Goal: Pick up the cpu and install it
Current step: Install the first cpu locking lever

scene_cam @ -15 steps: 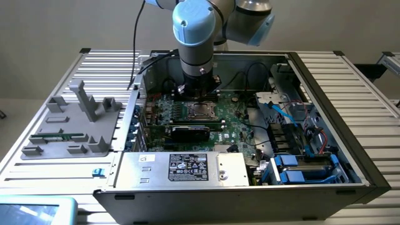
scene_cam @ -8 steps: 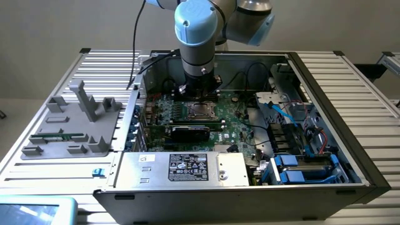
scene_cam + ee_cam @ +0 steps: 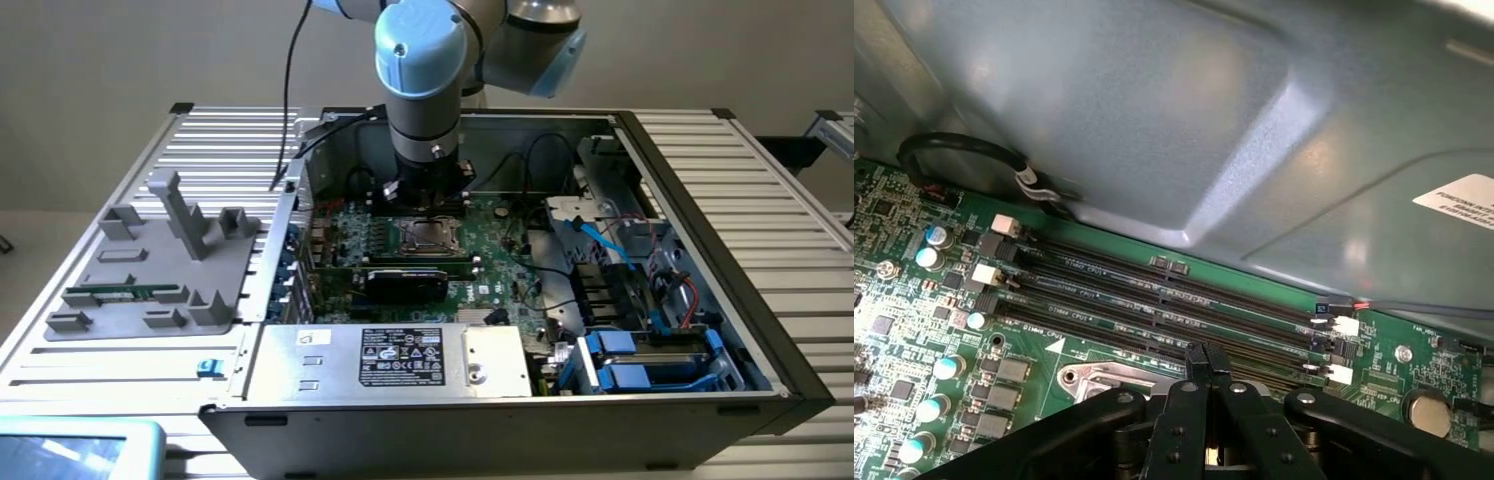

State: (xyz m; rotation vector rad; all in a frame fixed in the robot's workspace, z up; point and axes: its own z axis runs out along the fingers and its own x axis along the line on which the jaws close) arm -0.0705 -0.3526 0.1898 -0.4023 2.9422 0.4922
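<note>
Hanging just above the square silver metal-framed socket (image 3: pixel 427 236) on the green circuit board (image 3: pixel 505 268), the black end effector (image 3: pixel 1199 354) is pressed together.

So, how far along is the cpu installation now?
Done: the gripper sits inside the case, low over the socket. In hand: it is shut, but whether it holds the cpu I cannot tell. Left: a seated cpu is not confirmed yet.
</note>
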